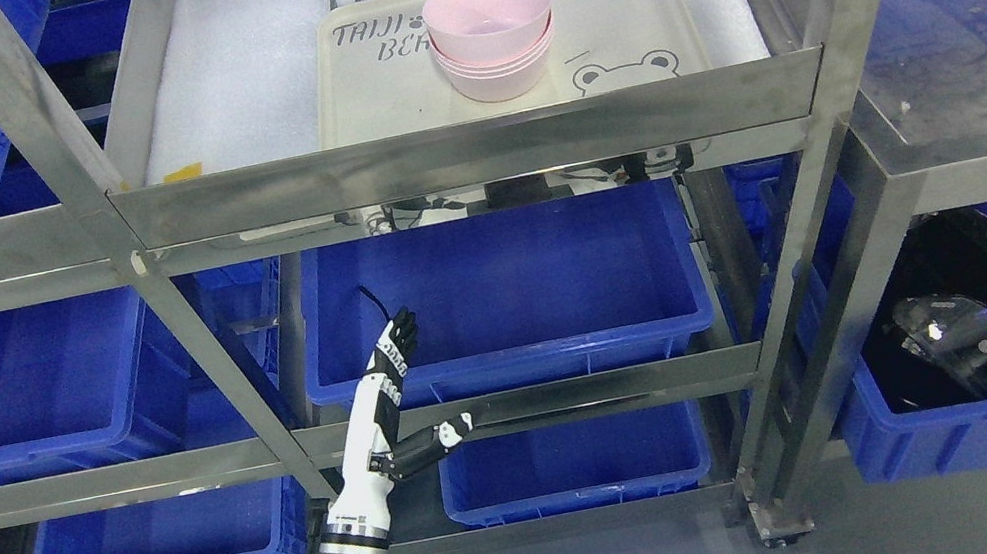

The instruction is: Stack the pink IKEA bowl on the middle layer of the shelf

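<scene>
Head view – left hand [387, 407] raised, fingers straight (thumb out), empty

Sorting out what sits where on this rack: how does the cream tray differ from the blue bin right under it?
The cream tray is shallow and pale with a printed bear face; the blue bin is deep and plain. The tray carries a stack of pink bowls; the bin shows only a thin black cord. Tray sits on the upper shelf, bin one level lower. Both are rectangular.

Cream tray [609, 13] – reads "TAIJI", "BE", partly hidden
</scene>
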You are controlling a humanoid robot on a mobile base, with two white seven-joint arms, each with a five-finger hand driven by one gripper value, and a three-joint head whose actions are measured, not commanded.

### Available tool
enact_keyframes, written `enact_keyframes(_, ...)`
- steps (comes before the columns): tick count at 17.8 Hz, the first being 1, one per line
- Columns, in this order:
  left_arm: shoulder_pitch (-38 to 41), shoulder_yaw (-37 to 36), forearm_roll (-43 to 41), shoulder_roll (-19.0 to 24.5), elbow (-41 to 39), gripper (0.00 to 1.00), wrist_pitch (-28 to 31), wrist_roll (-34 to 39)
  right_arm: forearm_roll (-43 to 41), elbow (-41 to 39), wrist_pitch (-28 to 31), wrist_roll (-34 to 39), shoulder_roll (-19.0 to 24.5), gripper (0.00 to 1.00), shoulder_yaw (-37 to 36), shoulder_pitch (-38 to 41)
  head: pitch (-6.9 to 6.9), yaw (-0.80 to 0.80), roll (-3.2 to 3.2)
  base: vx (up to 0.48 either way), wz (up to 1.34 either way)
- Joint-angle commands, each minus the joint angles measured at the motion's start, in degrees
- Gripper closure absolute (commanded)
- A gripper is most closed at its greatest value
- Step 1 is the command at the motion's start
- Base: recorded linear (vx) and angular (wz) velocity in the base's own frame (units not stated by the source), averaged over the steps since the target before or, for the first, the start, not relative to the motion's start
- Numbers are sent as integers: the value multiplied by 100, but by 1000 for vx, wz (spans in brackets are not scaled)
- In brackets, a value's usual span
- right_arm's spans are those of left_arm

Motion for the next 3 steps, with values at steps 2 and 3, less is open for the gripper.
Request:
enact_keyframes(2, -353, 387, 109, 88, -147, 0, 618, 84, 0, -100, 3, 4, -100, 0, 0, 131, 0, 0, 0, -99, -185)
enact_keyframes(3, -389, 396, 109, 88, -164, 0, 680, 93, 0, -100, 3, 4, -100, 0, 0, 131, 0, 0, 0, -90, -156)
